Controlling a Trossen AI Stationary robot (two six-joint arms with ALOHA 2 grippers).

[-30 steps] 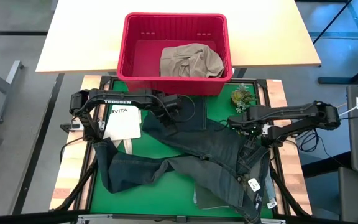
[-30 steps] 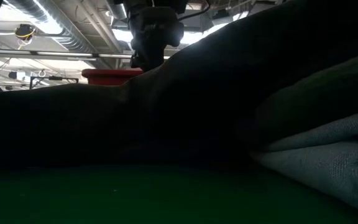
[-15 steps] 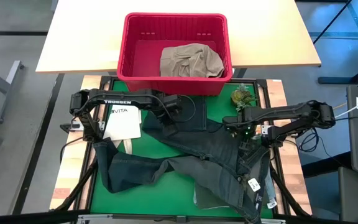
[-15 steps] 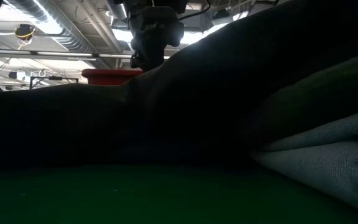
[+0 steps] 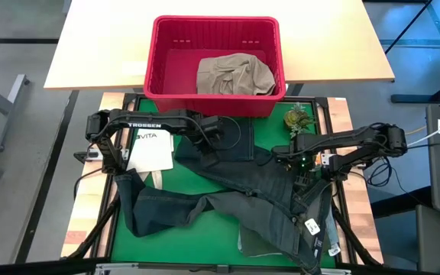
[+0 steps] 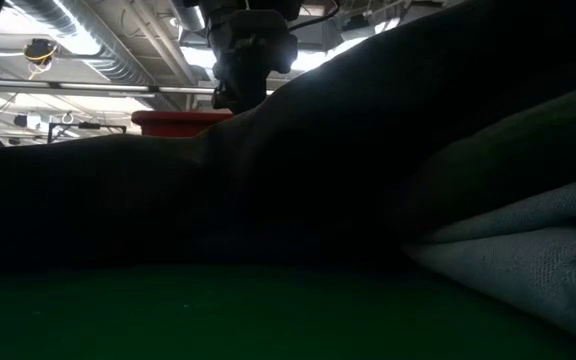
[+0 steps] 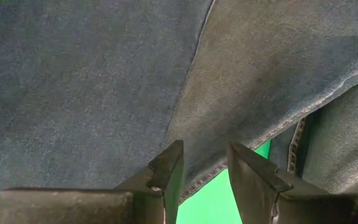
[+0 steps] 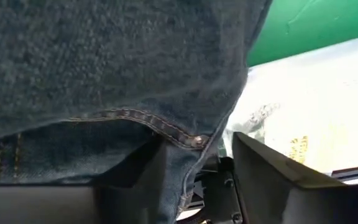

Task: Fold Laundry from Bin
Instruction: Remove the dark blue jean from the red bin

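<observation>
The green-topped table [image 5: 228,229] carries spread jeans [image 5: 243,191], a white tote bag [image 5: 150,150] and a small plant [image 5: 297,118].

Grey floor [image 5: 21,153], pale wood tabletop [image 5: 105,46] — ceiling ducts [image 6: 78,40], bright lights

Low view: dark jeans [image 6: 348,150] block most; bin [image 6: 180,121] only rim visible.

One red bin [image 5: 159,72]. One khaki garment [image 5: 234,75] inside it. One pair of dark denim jeans [image 5: 243,191]. One white tote bag [image 5: 150,151]. One small potted plant [image 5: 297,118]. Two arms, two tools: left tool [image 5: 205,141], right tool [image 5: 287,159].
</observation>
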